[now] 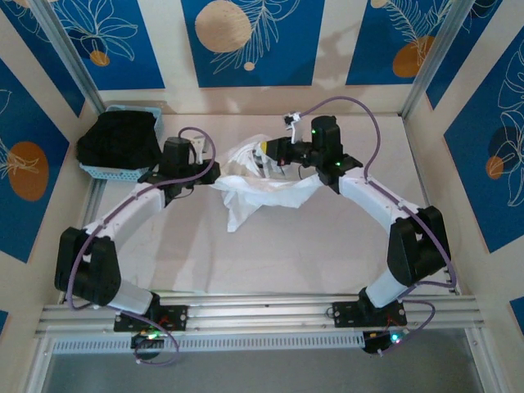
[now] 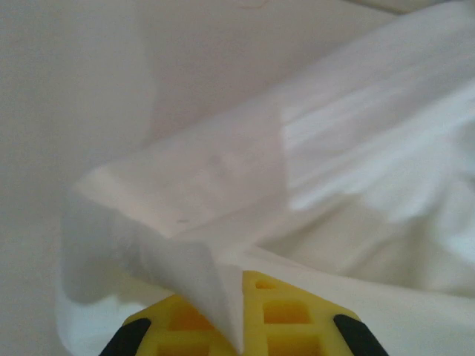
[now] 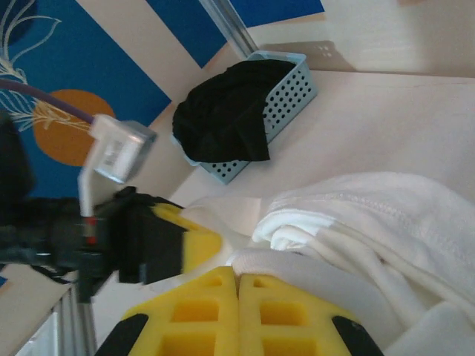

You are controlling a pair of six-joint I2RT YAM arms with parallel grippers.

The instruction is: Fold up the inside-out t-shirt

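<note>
The inside-out t-shirt (image 1: 264, 187) is a bunched white cloth hanging between my two grippers above the middle of the table, with a tail drooping to the table surface. My left gripper (image 1: 210, 175) is shut on its left end. In the left wrist view a fold of the t-shirt (image 2: 349, 170) is pinched between the yellow fingers of the left gripper (image 2: 237, 297). My right gripper (image 1: 273, 154) is shut on the upper right part. In the right wrist view the right gripper (image 3: 238, 274) clamps a hem of the t-shirt (image 3: 371, 222), with the left gripper's yellow finger (image 3: 194, 242) close by.
A light blue basket (image 1: 98, 169) holding a black garment (image 1: 119, 137) stands at the back left corner; the right wrist view also has the basket (image 3: 289, 100) and the black garment (image 3: 223, 111). Walls enclose the table on three sides.
</note>
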